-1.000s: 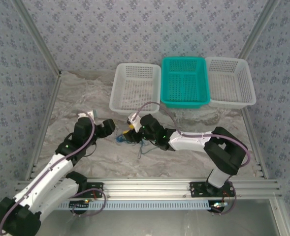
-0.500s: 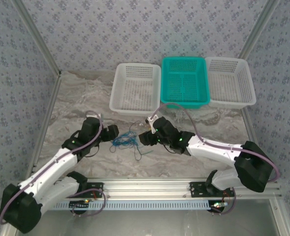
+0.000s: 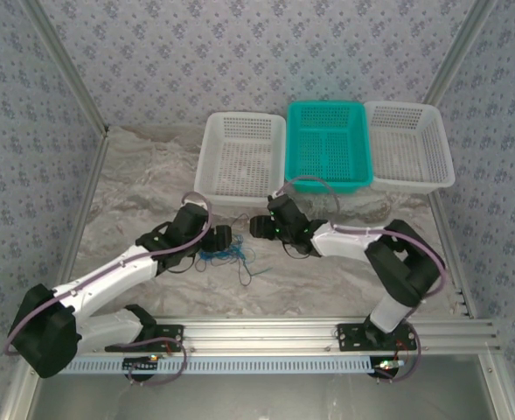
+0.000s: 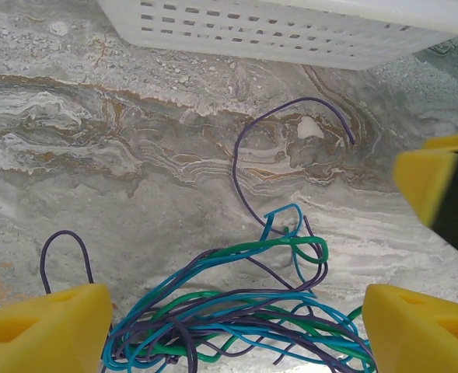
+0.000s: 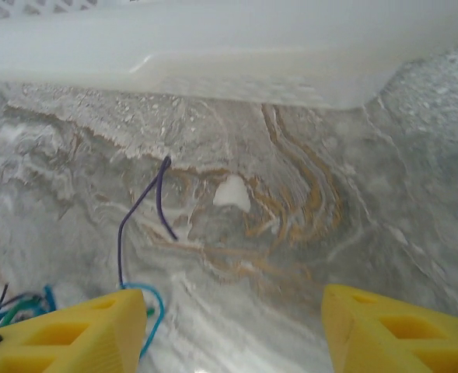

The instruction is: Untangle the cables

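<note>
The cables (image 3: 229, 255) are a loose tangle of blue, teal-green and dark purple wires on the marble table, just in front of the left white basket. In the left wrist view the cables (image 4: 236, 307) lie between the wide-apart yellow fingers (image 4: 50, 326) of my left gripper (image 4: 236, 330), which is open and hovers over them. One purple strand (image 4: 248, 148) arcs away toward the basket. My left gripper (image 3: 222, 238) sits at the tangle's left edge. My right gripper (image 3: 255, 227) is open just right of the tangle. In its own view my right gripper (image 5: 229, 334) holds nothing, with a purple wire end (image 5: 145, 206) and a blue loop (image 5: 157, 311) by its left finger.
Three baskets line the back: a white basket (image 3: 240, 157), a teal basket (image 3: 327, 144) and another white basket (image 3: 410, 144). The left white basket's wall (image 5: 229, 54) is close ahead of the right gripper. A yellow finger (image 4: 435, 183) of the right gripper shows at the left wrist view's right edge.
My left gripper has moved right, up to the tangle. My right gripper has come off the tangle and now sits to its right, nearer the baskets. The cables lie spread on the table.
</note>
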Robot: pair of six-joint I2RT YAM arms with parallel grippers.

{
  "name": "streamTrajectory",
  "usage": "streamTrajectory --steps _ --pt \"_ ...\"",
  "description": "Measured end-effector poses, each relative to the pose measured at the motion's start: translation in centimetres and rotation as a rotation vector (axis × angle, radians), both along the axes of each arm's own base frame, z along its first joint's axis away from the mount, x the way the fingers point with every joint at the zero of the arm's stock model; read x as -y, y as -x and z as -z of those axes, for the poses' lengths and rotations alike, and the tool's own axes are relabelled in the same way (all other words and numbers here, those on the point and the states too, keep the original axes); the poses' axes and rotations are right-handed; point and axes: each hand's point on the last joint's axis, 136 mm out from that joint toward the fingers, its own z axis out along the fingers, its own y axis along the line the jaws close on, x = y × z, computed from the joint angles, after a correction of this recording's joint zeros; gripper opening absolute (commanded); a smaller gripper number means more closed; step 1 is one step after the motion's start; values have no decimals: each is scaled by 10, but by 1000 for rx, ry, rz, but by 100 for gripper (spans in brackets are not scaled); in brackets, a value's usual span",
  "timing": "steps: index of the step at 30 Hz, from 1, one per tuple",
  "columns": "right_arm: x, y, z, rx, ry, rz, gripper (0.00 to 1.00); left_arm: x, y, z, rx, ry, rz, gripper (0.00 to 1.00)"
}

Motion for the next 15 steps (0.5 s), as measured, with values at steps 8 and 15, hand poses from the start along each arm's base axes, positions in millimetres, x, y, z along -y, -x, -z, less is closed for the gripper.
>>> streamTrajectory --steps 8,15 --pt "-32 -20 15 91 11 -21 61 -3 -2 -10 34 8 -12 85" --pt "-44 -38 12 181 -4 -1 30 -5 0 -9 35 7 -15 86"
